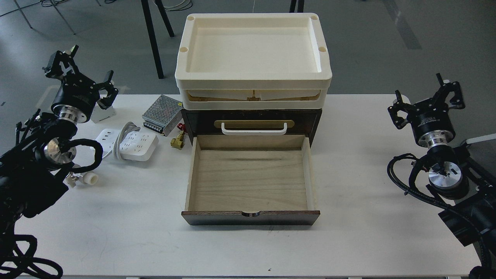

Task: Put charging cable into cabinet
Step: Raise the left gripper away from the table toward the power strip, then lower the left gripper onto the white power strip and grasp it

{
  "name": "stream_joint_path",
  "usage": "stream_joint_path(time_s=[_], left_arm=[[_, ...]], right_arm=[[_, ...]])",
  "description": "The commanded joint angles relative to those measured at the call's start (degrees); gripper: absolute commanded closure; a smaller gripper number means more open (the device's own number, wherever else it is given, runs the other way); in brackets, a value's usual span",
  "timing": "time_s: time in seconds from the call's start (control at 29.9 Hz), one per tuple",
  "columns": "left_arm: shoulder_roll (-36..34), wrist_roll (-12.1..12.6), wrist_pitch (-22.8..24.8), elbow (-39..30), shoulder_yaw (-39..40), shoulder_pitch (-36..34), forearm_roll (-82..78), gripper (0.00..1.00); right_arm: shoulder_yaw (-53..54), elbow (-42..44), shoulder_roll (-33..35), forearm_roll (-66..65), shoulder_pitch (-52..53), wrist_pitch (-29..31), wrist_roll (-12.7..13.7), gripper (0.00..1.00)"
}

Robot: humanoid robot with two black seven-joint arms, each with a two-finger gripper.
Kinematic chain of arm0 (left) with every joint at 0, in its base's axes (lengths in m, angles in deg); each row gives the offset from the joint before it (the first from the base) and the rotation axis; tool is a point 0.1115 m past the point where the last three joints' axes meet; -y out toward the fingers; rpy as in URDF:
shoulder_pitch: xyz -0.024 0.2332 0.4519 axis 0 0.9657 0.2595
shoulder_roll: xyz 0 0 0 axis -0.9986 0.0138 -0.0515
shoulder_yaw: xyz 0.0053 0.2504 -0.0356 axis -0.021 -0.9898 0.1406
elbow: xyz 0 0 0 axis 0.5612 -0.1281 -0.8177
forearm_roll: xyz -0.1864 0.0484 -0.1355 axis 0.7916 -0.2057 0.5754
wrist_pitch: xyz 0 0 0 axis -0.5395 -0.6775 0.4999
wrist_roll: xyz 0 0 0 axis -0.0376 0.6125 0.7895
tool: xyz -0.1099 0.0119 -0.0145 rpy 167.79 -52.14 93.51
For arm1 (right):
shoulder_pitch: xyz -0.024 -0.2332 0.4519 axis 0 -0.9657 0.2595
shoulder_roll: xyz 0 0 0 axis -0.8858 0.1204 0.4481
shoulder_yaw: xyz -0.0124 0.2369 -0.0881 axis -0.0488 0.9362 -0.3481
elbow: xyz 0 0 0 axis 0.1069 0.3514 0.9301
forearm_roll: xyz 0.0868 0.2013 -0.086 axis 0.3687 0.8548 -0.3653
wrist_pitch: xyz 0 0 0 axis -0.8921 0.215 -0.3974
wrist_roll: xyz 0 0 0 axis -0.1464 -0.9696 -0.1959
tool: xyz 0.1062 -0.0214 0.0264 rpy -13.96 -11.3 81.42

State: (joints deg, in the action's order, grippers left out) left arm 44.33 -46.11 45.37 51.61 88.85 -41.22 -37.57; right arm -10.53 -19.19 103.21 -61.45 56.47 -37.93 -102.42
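Observation:
The charging cable (pixel 130 144), a white power strip with its pale cord looped round the middle, lies on the white table left of the cabinet (pixel 316 118). The cabinet's lower plywood drawer (pixel 250 176) is pulled out toward me and holds nothing. Above it is a shut drawer front with a white handle (pixel 254 128). My left gripper (pixel 83 73) hovers open and empty behind and to the left of the cable. At the right side of the table my right gripper (pixel 424 97) is raised, open and empty, far from the cabinet.
Two stacked cream trays (pixel 252 79) sit on top of the cabinet. A perforated silver power-supply box (pixel 162 114) and a brass valve with a red handle (pixel 178 139) lie between cable and cabinet. A small white fitting (pixel 87 179) rests near my left arm.

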Motion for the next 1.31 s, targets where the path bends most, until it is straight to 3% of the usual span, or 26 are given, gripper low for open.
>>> stream_joint_path(time_s=[0.0,0.37,0.6,0.77,0.94,1.07,1.14,1.27], left_arm=[[0.0,0.1,0.0,0.0,-0.3,-0.1,-0.2,0.01],[-2.0,-0.2,0.0,-1.0,0.2,-0.1,-0.1,0.0],[-16.7,1.2,0.0,-10.2,-1.4,-0.6,-3.5,0.02],[-24.9,1.7,0.0,-16.4,-1.8,-4.3,-24.6,0.05],[-26.9,1.4,0.0,-19.0,-1.9,-5.3,-46.5,0.07],[-27.2,-1.6,0.0,-22.8,-2.1,-4.4,-67.1,0.07],[-27.1,-3.3,-4.5,-26.2,-2.9,-2.8,-77.3,0.07],[-26.3,-3.8,-17.0,-27.9,-5.1,0.1,-94.2,0.07]], right_arm=[[-0.2,0.2,0.0,0.0,0.0,0.0,0.0,0.0],[-0.2,0.0,0.0,0.0,0.0,0.0,0.0,0.0],[-0.2,-0.1,0.0,0.0,0.0,0.0,0.0,0.0],[-0.3,0.1,0.0,0.0,0.0,0.1,0.0,0.0],[-0.3,0.1,0.0,0.0,0.0,0.0,0.0,0.0],[-0.2,0.0,0.0,0.0,0.0,0.0,0.0,0.0],[-0.2,0.0,0.0,0.0,0.0,0.0,0.0,0.0],[-0.2,0.0,0.0,0.0,0.0,0.0,0.0,0.0]])
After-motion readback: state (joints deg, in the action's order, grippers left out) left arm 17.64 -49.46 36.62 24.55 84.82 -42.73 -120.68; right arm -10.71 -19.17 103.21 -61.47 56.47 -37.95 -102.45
